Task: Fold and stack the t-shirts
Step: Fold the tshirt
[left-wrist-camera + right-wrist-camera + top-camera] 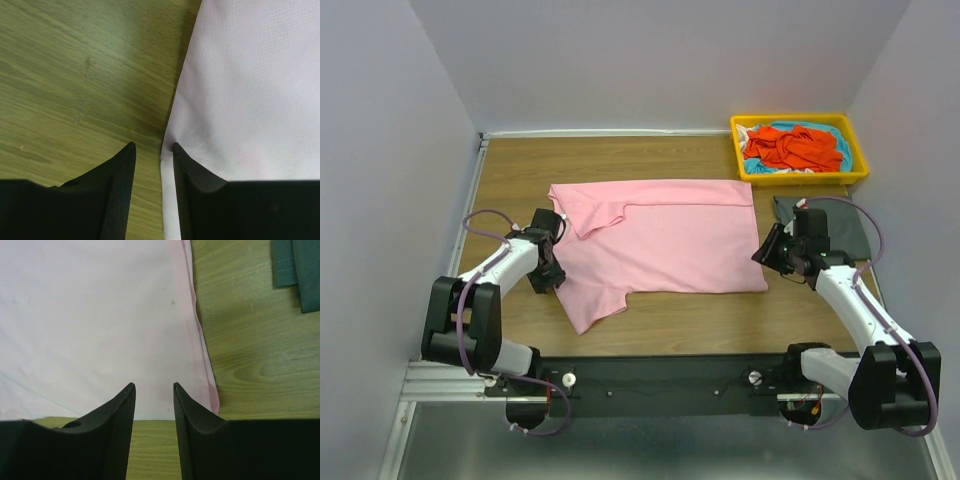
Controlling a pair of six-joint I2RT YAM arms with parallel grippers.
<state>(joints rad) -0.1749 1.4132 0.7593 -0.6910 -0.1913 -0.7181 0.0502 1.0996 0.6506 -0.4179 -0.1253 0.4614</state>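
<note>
Pink t-shirt (670,240) lies flat, mid-table (520,170), long axis running left to right. Stitched hem (192,315) forms the right-hand edge, so the shoulder end is on the left. One flap is folded over the body at the far-left corner. One sleeve (585,310) sticks out at the near-left corner, towards the arm bases.

Left gripper (548,265): low at the shirt's left edge. Jaws part-way apart, nothing pinched between them. The wrist view shows the cloth edge running up through the gap, with one fingertip (192,172) over pink fabric and the other over bare wood.

Right gripper (772,250): at the shirt's near-right corner. Jaws apart to a similar width, released. The wrist view shows pink cloth beyond the tips and wood beneath them.

Only the top view gives the whole outline and both arms. Only the wrist views show the jaw gaps, the hem stitching and the weave.

Dark grey t-shirt (850,235): folded flat just right of the pink one, a strip of bare wood between them, partly hidden by the right arm.

Yellow tray (820,178): far-right corner, holding the crumpled orange-red t-shirt (790,148) on top of the turquoise t-shirt (842,148).

Bare table runs along the far side, the left side and the near edge.
</note>
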